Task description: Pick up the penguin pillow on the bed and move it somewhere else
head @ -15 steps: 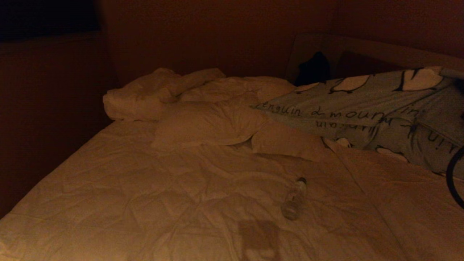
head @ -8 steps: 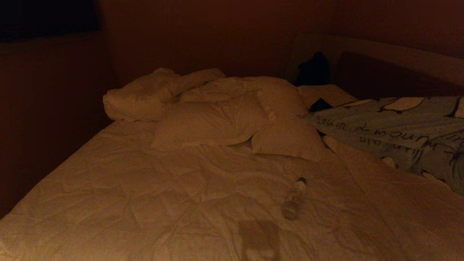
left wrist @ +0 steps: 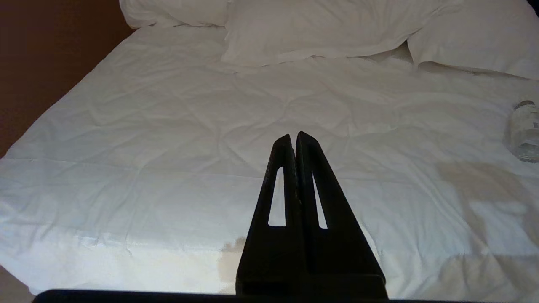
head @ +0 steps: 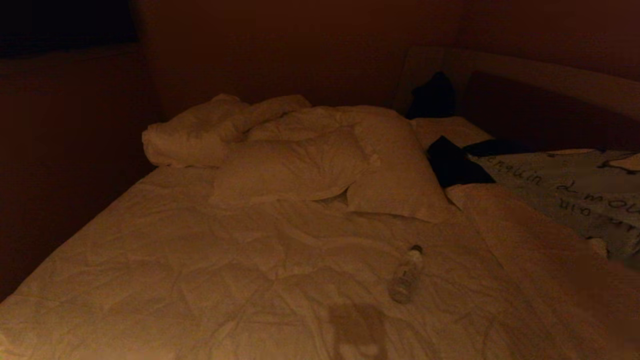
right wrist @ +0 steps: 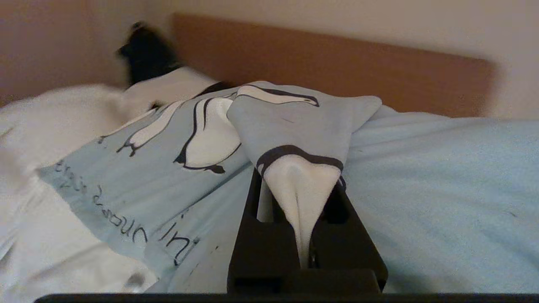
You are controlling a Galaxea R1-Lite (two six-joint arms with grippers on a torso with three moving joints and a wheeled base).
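Observation:
The penguin pillow [head: 565, 187], pale grey-blue with black lettering, lies at the right side of the bed [head: 200, 280] and runs out of the head view's right edge. In the right wrist view my right gripper [right wrist: 300, 185] is shut on a pinched fold of the penguin pillow [right wrist: 168, 139], and the cloth bunches up between the fingers and hides their tips. That gripper does not show in the head view. My left gripper [left wrist: 293, 136] is shut with nothing in it and hangs over the white duvet [left wrist: 126, 147] near the bed's foot.
Two plain white pillows [head: 290, 170] [head: 400, 192] and a bunched duvet lie toward the head end. A clear bottle [head: 406, 274] [left wrist: 524, 130] lies on the duvet. A dark item [head: 455, 162] sits beside the penguin pillow. The headboard [head: 550, 80] [right wrist: 337, 71] stands behind.
The penguin pillow has sunk and slid to the right, largely out of the head view. The white pillow and the dark item that it covered now show. The left gripper's side is unchanged.

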